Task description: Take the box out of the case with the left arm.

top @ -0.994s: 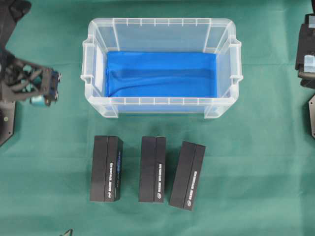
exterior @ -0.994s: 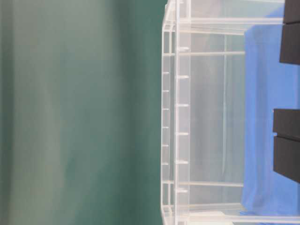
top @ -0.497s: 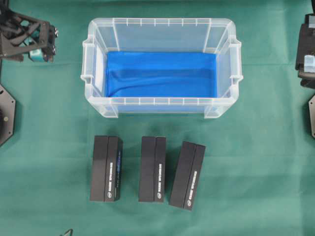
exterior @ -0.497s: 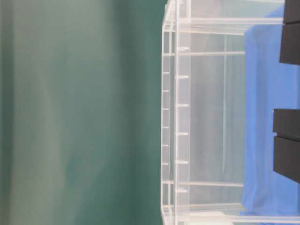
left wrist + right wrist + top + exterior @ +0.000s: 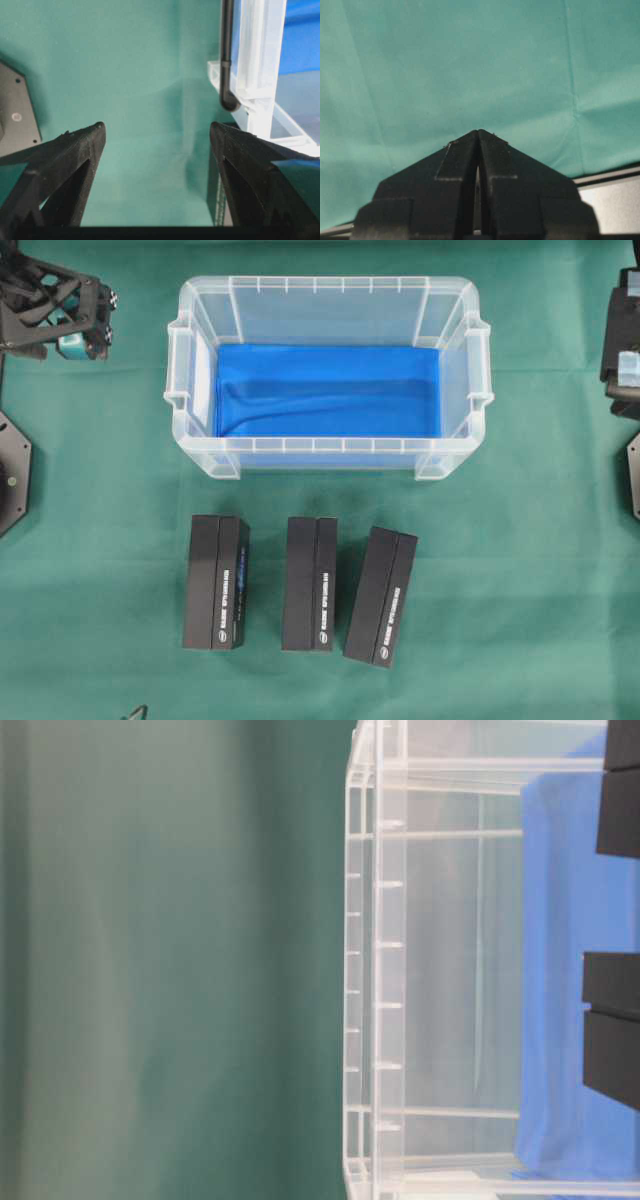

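Note:
The case (image 5: 325, 284) is a clear plastic bin at the far middle of the green cloth; only its blue sheet (image 5: 330, 390) lies inside it. Three black boxes (image 5: 216, 582) (image 5: 309, 583) (image 5: 381, 582) lie side by side on the cloth in front of the case. My left gripper (image 5: 100, 320) hangs at the far left, apart from the case's left end. In the left wrist view this gripper (image 5: 157, 132) is open over bare cloth, with the case corner (image 5: 260, 60) to its right. My right gripper (image 5: 478, 132) is shut over bare cloth, holding nothing.
The left arm's dark base plate (image 5: 10, 470) lies at the left edge and the right arm's body (image 5: 625, 340) at the right edge. A black curved cable (image 5: 227, 60) hangs beside the case corner. The table-level view shows the case wall (image 5: 385, 970) and box ends (image 5: 612, 1030).
My left gripper has moved from beside the case's left end toward the far left corner, staying open, then almost stopped. The boxes, the case and the right arm have not moved.

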### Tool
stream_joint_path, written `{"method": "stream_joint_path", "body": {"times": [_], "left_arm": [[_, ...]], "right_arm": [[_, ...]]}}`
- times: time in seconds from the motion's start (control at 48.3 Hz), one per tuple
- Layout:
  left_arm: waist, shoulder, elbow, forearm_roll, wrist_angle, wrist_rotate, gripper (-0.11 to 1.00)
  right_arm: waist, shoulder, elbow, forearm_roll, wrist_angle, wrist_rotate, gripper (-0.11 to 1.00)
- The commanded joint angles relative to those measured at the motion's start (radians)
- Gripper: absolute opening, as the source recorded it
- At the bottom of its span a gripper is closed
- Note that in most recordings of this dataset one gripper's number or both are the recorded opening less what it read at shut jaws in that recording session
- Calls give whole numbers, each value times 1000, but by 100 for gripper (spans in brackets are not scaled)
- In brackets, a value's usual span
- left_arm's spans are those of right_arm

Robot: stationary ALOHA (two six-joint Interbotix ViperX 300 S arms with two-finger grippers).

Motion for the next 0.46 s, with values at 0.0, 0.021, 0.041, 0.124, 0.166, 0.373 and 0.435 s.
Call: {"method": "stream_joint_path", "body": {"times": [0.0, 0.021, 0.041, 0.124, 0.166, 0.373, 0.435], "left_arm": [[3, -6, -20, -2, -2, 0, 81], [3, -8, -20, 0, -2, 0, 81], [3, -9, -20, -2, -3, -2, 81], [3, -12, -17, -2, -2, -2, 81], [5, -12, -17, 0, -2, -2, 81], [3, -12, -18, 0, -2, -2, 81], [3, -11, -18, -2, -2, -3, 81]], "right_arm": [[0, -2, -11, -2, 2, 2, 0], [0, -2, -12, -2, 3, 0, 0], [0, -2, -12, -2, 5, 0, 0], [0, -2, -12, -2, 20, 0, 0], [0, -2, -12, -2, 29, 2, 0], [0, -2, -11, -3, 89, 2, 0], [0, -2, -12, -2, 98, 2, 0]]}}
